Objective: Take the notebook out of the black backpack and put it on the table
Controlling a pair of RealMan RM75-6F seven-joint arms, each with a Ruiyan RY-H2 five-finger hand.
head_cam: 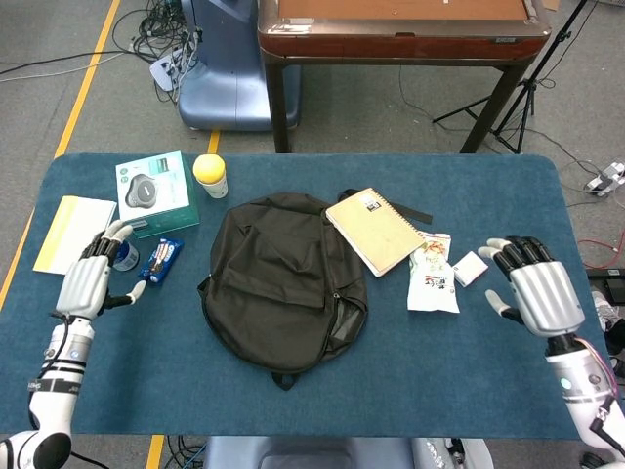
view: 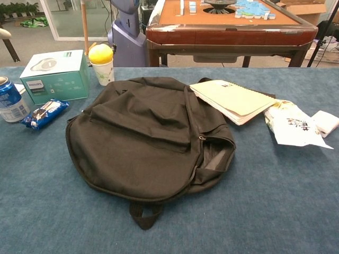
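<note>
The black backpack (head_cam: 283, 278) (view: 145, 137) lies flat in the middle of the blue table. A tan spiral notebook (head_cam: 375, 229) (view: 233, 100) lies flat beside it, its left edge resting on the backpack's upper right side and strap. My left hand (head_cam: 86, 281) hovers near the table's left edge, fingers apart, holding nothing. Far to the right my right hand (head_cam: 535, 289) is open too, well away from the notebook. In the chest view only a tip of the left hand (view: 4, 34) shows at the left edge.
On the left are a teal box (head_cam: 156, 192), a yellow-lidded cup (head_cam: 210, 175), a blue can (head_cam: 124, 256), a snack bar (head_cam: 161, 259) and a yellow-white pad (head_cam: 74, 234). A white snack bag (head_cam: 433, 285) and a small white packet (head_cam: 471, 268) lie right of the notebook.
</note>
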